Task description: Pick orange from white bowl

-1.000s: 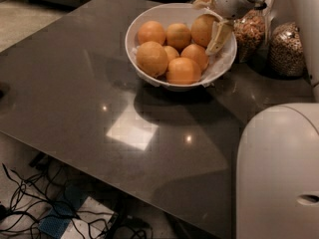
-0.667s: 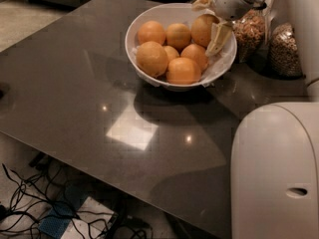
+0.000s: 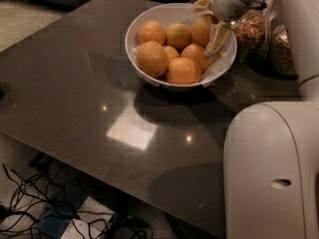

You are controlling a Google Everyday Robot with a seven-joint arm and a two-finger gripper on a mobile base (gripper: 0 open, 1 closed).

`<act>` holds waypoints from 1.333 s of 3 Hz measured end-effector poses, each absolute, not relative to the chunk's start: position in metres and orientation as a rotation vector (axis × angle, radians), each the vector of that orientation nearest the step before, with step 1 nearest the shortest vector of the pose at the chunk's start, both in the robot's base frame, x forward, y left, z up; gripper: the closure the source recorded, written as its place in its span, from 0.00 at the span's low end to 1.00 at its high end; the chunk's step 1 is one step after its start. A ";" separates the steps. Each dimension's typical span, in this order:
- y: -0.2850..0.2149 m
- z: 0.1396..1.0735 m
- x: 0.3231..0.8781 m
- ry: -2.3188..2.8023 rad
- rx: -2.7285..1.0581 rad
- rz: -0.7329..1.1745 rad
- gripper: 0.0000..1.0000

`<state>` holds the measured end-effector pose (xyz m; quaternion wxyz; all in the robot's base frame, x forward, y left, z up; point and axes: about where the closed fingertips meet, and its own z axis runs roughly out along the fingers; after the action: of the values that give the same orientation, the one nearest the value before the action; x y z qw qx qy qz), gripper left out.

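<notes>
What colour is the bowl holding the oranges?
White bowl, camera view; gripper over its right side.

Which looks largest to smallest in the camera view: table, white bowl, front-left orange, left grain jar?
1. table
2. white bowl
3. front-left orange and left grain jar look alike; the jar is partly hidden, so unranked.
The pincer is at the bowl's back right.

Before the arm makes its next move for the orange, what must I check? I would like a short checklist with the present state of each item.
1. End effector is at the orange, far right side of the white bowl: ok.
2. Hold on that orange is secure: not yet, the gripper is still open.
3. Bowl sits upright on the table: ok.
4. Neighbouring oranges lie clear of the chosen one: not ok, they lie close against it.
5. Room between arm and glass jars: not ok, jars are close.
</notes>
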<state>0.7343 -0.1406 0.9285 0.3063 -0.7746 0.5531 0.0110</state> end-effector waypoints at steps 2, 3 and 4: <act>-0.144 0.926 0.739 1.469 -2.054 0.017 0.60; -0.144 0.926 0.739 1.469 -2.054 0.017 0.83; -0.144 0.926 0.739 1.469 -2.054 0.017 1.00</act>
<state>0.7388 -0.1438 0.9258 0.3033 -0.7750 0.5543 0.0063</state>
